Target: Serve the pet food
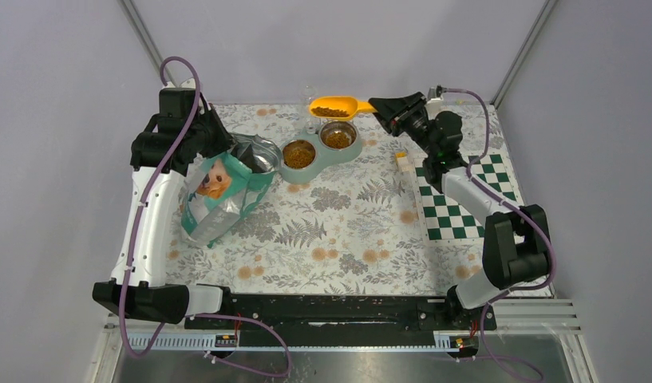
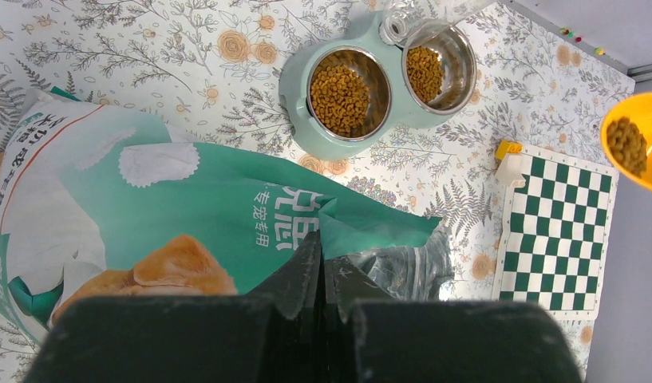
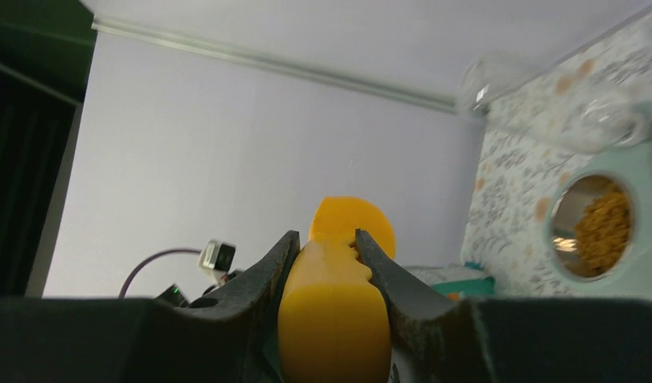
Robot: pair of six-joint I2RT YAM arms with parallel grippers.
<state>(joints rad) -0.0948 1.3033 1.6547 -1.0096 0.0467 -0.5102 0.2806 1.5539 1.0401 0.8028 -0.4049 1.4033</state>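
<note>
So, start with the flowered table [image 1: 346,231] and work down. The biggest thing on it is the teal bag [image 1: 223,199], standing at the left with its mouth open toward the bowls. Your left gripper [image 2: 321,247] is closed flat and, as far as the wrist view shows, pinches the rim of that mouth. Right of the bag sits the two-bowl feeder [image 1: 329,159], and both bowls already have food in them. Over its far edge hangs the orange scoop [image 1: 354,104]. Your right gripper [image 3: 326,239] is clamped on the scoop's handle, a finger on each side. The pet food [image 1: 330,112] that matters now is the small brown heap in the scoop's cup.

The pour, I judge, turns on one thing. The scoop's long axis runs left to right along the far edge, with the handle to the right and the cup to the left. The right-hand bowl [image 2: 468,60] lies just on the near side of the cup and below it. The food must therefore fall nearward, which suggests rolling the wrist about the handle rather than dipping the tip. Only the right arm is placed for that. Roll gently, because pellets could drop behind the feeder.
</note>
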